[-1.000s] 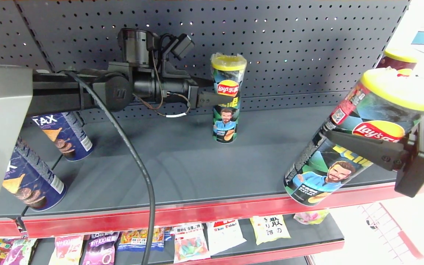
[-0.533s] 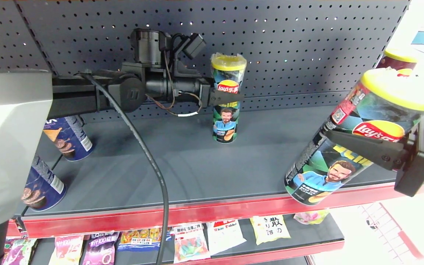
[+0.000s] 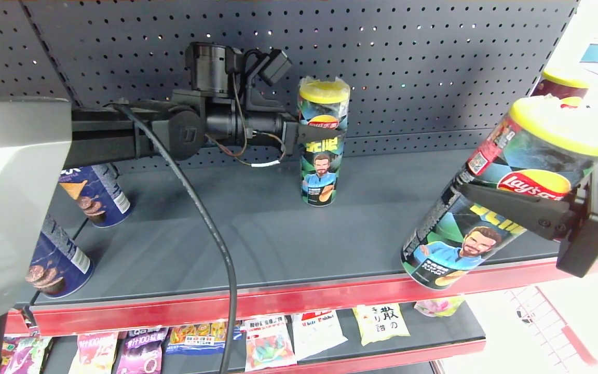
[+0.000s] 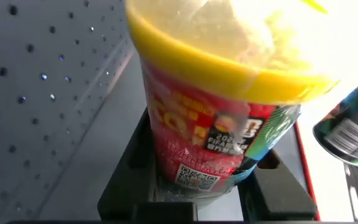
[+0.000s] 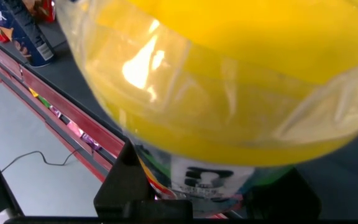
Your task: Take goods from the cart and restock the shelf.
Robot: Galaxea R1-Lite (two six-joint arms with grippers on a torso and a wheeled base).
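- My left hand [image 3: 320, 136] is closed on a green chip can [image 3: 321, 174], clamping it just below its yellow lid.
- That can is upright at 12 o'clock on the grey shelf [image 3: 257, 234], near the pegboard [image 3: 408, 62]. Its base touches the deck.
- My right hand [image 3: 491, 202] grips a second green chip can [image 3: 532, 150] around its upper body.
- The second can tilts, lid toward 2 o'clock, with its base over the shelf's red front edge at 4 o'clock.
- The two cans are well apart.
- Two blue cans [image 3: 96, 192] stand at 9 o'clock and 8 o'clock on the shelf.
- Snack bags [image 3: 268, 340] lie on the tier below.
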